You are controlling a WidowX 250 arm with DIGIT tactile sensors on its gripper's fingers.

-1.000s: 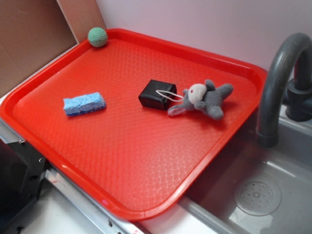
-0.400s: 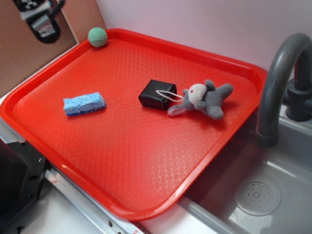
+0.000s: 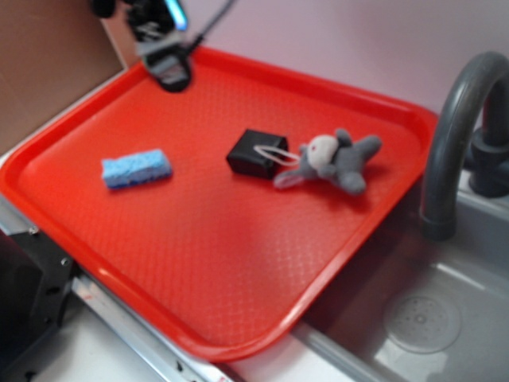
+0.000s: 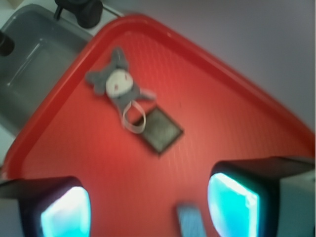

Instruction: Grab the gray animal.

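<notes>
While the gripper (image 3: 167,76) hangs over the far left corner of the red tray (image 3: 238,318), its fingers (image 4: 61,210) are spread wide with nothing between them, and the view is a bit blurred. Over on the right side of the tray lies the gray animal (image 3: 334,161), pale face up, well apart from the gripper. Just beside it sits a black box (image 3: 254,153), the toy's white loop (image 4: 134,118) touching it. A blue sponge (image 3: 136,169) rests near the tray's left side, and a gray faucet (image 3: 453,127) arches over the sink (image 3: 445,318).
</notes>
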